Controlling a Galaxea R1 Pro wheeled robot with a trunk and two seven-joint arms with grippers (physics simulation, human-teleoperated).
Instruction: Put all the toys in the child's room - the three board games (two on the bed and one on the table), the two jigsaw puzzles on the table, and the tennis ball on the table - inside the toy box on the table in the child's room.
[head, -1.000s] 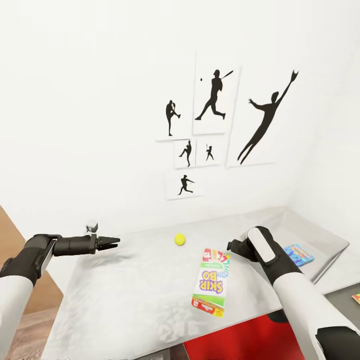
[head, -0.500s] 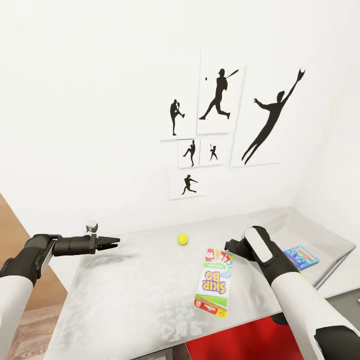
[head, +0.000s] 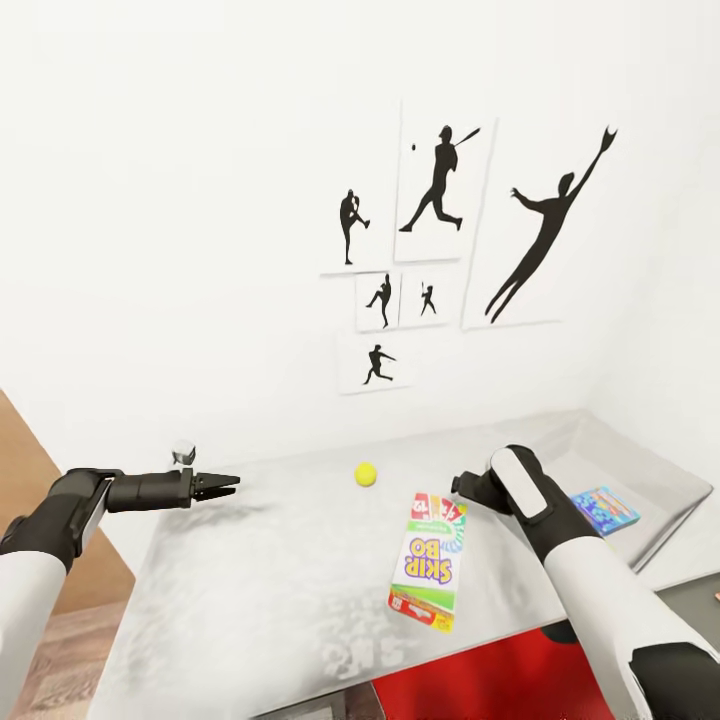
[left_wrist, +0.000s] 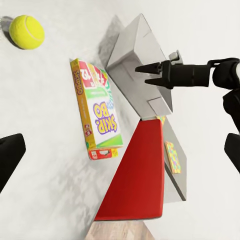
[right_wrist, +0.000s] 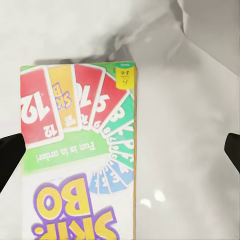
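A large board game (head: 430, 560) with green-yellow edges and a "SKIP-BO" lid lies flat on the white-grey table (head: 250, 590). My right gripper (head: 462, 489) hovers open just above its far end, and in the right wrist view the fingers (right_wrist: 10, 155) stand wide on either side of the lid (right_wrist: 80, 150). The tennis ball (head: 366, 473) rests behind the box, near the wall. The light grey toy box (head: 655, 485) sits at the right with a small blue board game (head: 603, 508) inside. My left gripper (head: 222, 486) is open and empty over the table's left part. A jigsaw puzzle (left_wrist: 173, 156) lies on the lower dark section.
A red block (head: 470, 685) stands below the table's front edge. A small grey part of my left gripper's wrist mount shows by the table's back left corner. Black baseball silhouettes (head: 440, 180) hang on the white wall behind. Wood floor (head: 50, 660) shows at the left.
The whole view has shifted slightly, so the camera moved. The board game, ball and both grippers keep their places relative to the table.
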